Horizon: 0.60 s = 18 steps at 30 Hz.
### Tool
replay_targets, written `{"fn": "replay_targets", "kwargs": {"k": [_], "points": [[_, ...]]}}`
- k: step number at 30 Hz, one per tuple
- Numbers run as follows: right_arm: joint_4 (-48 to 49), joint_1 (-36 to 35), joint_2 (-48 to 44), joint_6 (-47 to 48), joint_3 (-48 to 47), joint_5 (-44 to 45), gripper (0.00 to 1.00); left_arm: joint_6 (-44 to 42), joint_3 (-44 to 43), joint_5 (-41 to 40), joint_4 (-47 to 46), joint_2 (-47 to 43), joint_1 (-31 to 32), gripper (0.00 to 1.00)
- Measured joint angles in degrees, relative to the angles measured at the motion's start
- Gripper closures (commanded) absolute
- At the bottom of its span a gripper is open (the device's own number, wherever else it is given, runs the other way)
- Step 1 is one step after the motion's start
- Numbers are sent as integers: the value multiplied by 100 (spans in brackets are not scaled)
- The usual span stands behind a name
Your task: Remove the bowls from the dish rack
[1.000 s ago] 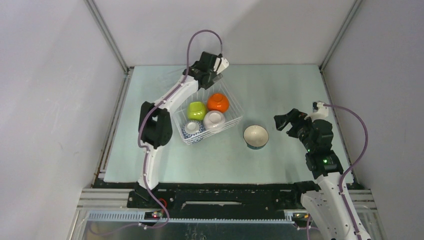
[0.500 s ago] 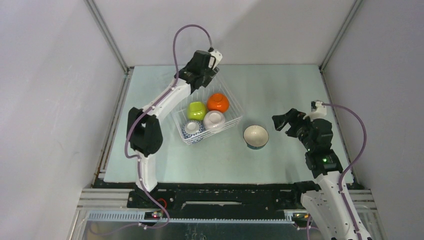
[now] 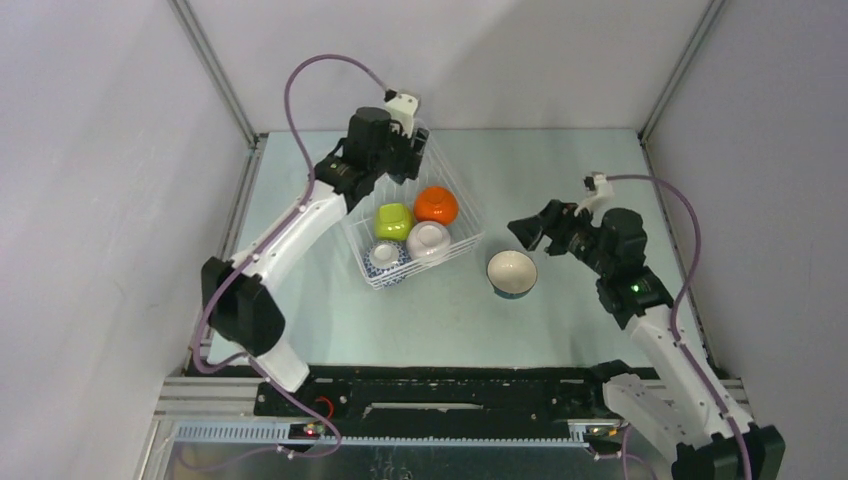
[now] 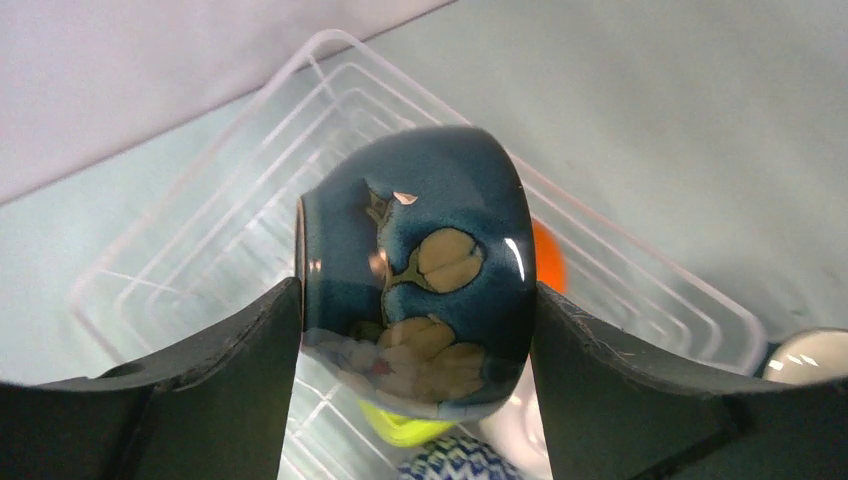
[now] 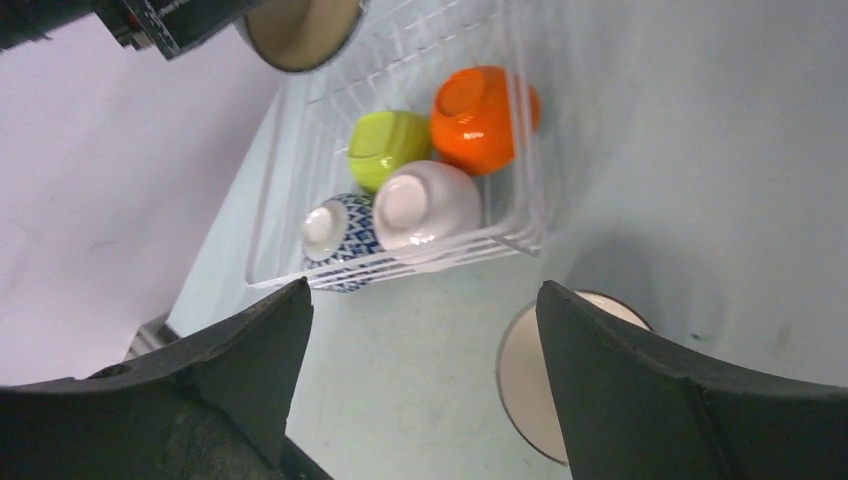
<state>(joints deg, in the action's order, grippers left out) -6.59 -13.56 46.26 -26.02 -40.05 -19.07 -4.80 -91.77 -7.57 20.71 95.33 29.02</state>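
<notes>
My left gripper (image 3: 396,152) is shut on the dark blue-green patterned bowl (image 4: 415,270) and holds it on its side above the far end of the white dish rack (image 3: 465,200). The bowl's cream inside shows in the right wrist view (image 5: 300,30). In the rack lie the lime green bowl (image 3: 393,220), orange bowl (image 3: 437,204), white bowl (image 3: 428,240) and blue-and-white bowl (image 3: 385,258), all tipped over. A teal-and-white bowl (image 3: 512,273) stands upright on the table right of the rack. My right gripper (image 3: 526,232) is open and empty, above and just behind that bowl.
The table is pale green with grey walls close on both sides and at the back. The left arm's purple cable (image 3: 320,70) loops above the rack's far left. The rack sits diagonally at centre left.
My left gripper has drawn back to the left and lifted with the patterned bowl in it. My right arm has reached left toward the rack, over the bowl on the table.
</notes>
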Motion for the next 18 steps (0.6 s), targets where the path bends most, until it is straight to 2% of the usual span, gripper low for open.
{"fn": "replay_targets", "kwargs": {"k": [5, 8, 10, 13, 15, 18], "points": [[542, -210, 767, -157, -352, -400, 15, 680, 852, 640, -398, -717, 0, 65], [855, -262, 1187, -339, -479, -553, 17, 975, 1241, 907, -743, -1054, 2, 79], [918, -302, 1414, -417, -577, -570, 17, 1075, 1335, 927, -935, -1193, 9, 81], [951, -389, 1725, -481, -717, -575, 17, 1080, 1338, 767, -1060, -1174, 11, 82], [933, -439, 1897, -498, -765, -560, 28, 1060, 1338, 601, -1102, -1005, 4, 83], [817, -522, 2129, -479, -885, -564, 29, 1038, 1335, 485, -1161, -492, -70, 81]]}}
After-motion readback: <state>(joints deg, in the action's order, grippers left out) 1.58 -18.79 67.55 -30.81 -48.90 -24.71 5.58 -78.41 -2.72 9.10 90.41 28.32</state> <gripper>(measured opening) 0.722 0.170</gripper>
